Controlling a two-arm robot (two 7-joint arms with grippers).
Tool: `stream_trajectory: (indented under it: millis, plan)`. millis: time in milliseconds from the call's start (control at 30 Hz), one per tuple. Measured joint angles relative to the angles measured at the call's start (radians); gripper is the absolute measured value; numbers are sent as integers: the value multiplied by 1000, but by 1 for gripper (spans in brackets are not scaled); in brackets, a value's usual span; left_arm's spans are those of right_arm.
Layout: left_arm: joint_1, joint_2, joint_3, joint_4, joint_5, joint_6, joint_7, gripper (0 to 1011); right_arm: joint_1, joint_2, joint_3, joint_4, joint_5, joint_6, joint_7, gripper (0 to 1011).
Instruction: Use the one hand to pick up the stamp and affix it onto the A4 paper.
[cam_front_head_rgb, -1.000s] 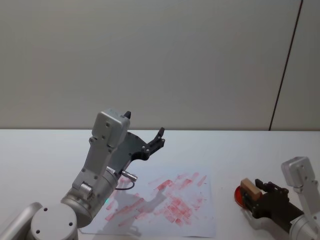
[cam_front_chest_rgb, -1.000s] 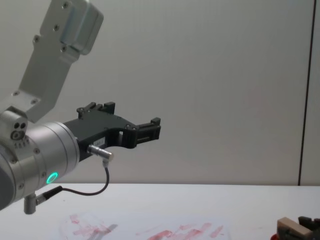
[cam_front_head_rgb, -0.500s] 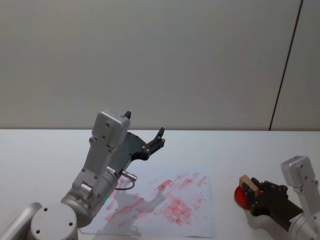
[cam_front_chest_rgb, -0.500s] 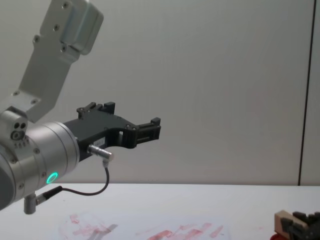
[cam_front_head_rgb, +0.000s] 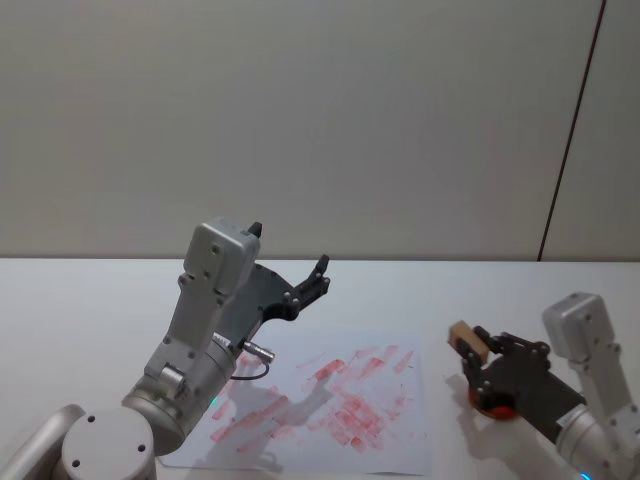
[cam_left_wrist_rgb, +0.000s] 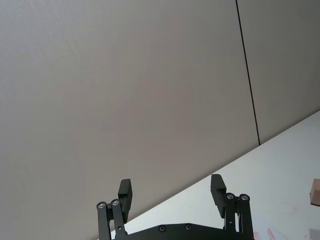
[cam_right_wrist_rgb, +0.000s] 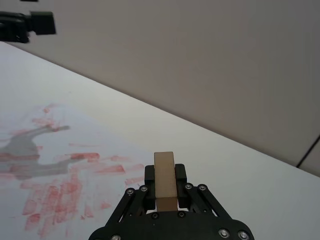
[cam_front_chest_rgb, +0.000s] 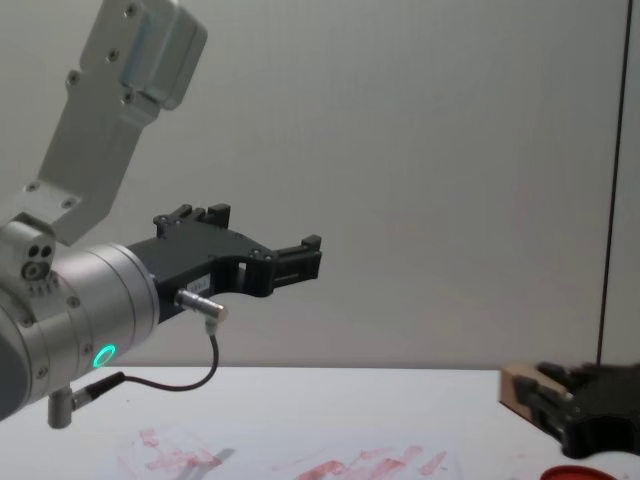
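Right end effector (cam_front_head_rgb: 470, 348): closed on the stamp (cam_front_head_rgb: 466, 339); hung just right of the paper (cam_front_head_rgb: 330, 400), partly over the red ink pad (cam_front_head_rgb: 492, 405).
Stamp, right wrist view: stood upright, pinched between both jaws, top end poking clear; pointed to the right of the red-smeared paper.
Stamp, chest view: sat clear of the table (cam_front_chest_rgb: 400, 400), higher than the pad.
Left end effector (cam_front_head_rgb: 290, 248): raised over the paper's left part.
Left end effector, left wrist view: jaws spread wide, nothing between, aimed at the wall.
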Motion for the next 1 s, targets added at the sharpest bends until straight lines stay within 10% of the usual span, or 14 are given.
stream_trajectory:
  millis: [1000]
  plan:
    - [0,0,0,0,0,0,0,1002,25,-80,-87,29,-66,72,90,216]
